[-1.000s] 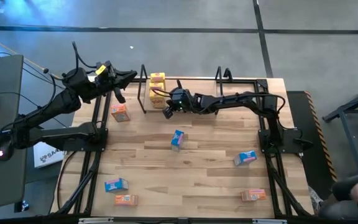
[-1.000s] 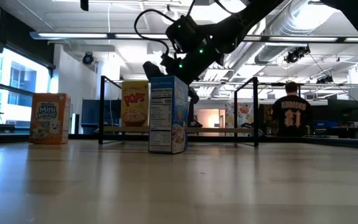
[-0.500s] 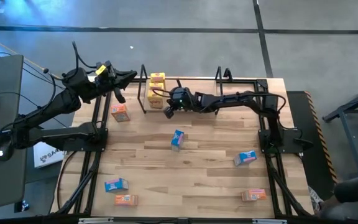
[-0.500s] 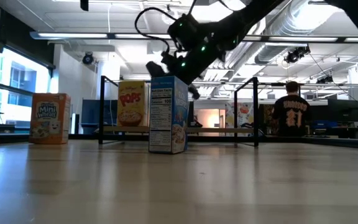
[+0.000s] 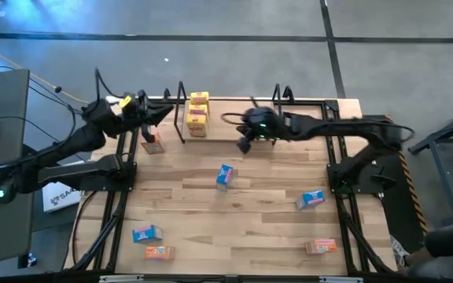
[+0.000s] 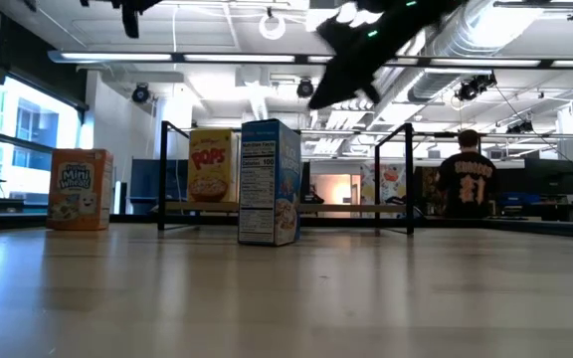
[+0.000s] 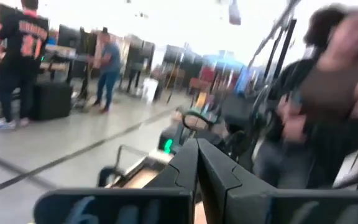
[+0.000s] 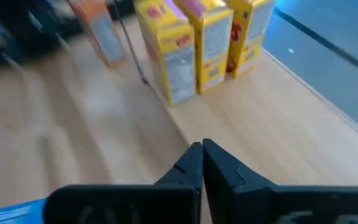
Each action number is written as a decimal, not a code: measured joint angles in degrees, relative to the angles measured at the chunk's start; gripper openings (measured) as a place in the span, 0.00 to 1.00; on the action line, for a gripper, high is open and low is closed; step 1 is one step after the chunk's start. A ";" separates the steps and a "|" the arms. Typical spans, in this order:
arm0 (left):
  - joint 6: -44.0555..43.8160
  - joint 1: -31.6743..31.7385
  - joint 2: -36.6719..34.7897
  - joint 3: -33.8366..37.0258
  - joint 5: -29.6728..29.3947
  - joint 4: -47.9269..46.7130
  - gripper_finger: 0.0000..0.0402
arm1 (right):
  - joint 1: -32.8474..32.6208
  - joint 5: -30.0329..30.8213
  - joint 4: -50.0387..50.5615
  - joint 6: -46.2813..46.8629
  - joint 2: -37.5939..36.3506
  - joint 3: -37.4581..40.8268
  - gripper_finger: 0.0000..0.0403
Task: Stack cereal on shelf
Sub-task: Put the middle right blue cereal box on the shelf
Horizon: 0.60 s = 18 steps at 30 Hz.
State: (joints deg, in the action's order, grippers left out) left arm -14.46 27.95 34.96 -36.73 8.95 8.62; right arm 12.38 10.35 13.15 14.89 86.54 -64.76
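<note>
1. Because three yellow boxes (image 5: 198, 112) already stood in the shelf (image 5: 230, 118) at the desk's far edge, the right gripper (image 5: 244, 145) hovered beside them, jaws shut, empty.
2. While the left gripper (image 5: 160, 115) waited far-left, jaws shut and empty, loose cereal such as the blue box (image 5: 224, 176) lay mid-desk (image 5: 258, 212).

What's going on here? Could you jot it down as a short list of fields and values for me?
Setting: wooden table with two robot arms
Shelf: black rod frame at the table's far edge
On shelf: three yellow cereal boxes in a row at its left end
Off shelf: orange box near the left arm; blue box upright mid-table; four more blue and orange boxes nearer the front
Left gripper: shut, empty, beside the shelf's left end
Right gripper: shut, empty, by the shelf's middle
Background: a person standing, back turned
</note>
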 joint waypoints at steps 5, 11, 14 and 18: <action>-4.85 0.01 -1.59 6.37 -0.02 11.15 0.00 | -2.79 -0.35 -13.64 5.58 -13.35 13.17 0.00; -4.85 0.01 -1.43 6.55 -0.07 11.44 0.00 | -3.97 0.26 -25.96 8.57 -22.12 21.61 0.00; -4.87 0.01 -1.37 6.55 -0.16 11.30 0.00 | -3.80 0.56 -29.55 8.72 -23.29 22.74 0.00; -4.95 0.03 -1.37 6.55 -0.31 11.04 0.00 | -2.86 -2.76 -31.35 9.87 -23.13 20.65 0.01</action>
State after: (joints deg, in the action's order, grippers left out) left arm -19.41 27.98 33.58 -30.17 8.64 19.67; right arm 9.52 7.59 -18.20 24.76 63.41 -44.11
